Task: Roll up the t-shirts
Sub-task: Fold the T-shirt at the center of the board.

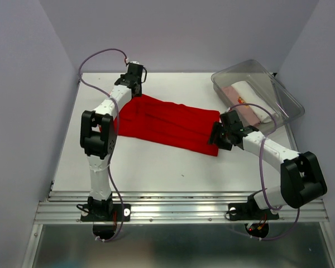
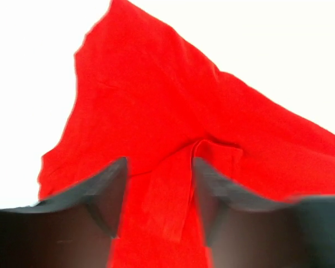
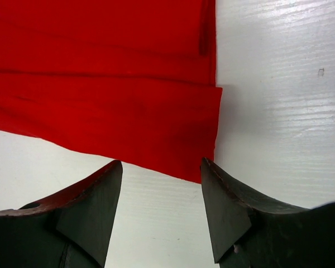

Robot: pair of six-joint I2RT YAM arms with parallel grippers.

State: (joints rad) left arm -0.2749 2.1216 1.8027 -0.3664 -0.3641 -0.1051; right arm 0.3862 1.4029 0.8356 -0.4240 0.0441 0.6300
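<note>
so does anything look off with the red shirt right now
Only a little: the red t-shirt lies slanted across the table, and its end at the open left gripper is bunched into a crumpled flap rather than flat.

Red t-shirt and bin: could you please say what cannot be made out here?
- Top view: far end of the red t-shirt, hidden by the left arm.
- Left wrist view: fingers blurred.
- Right wrist view: shirt cut off at top and left edges.
- Top view: rolls' print in the bin, too small.
</note>
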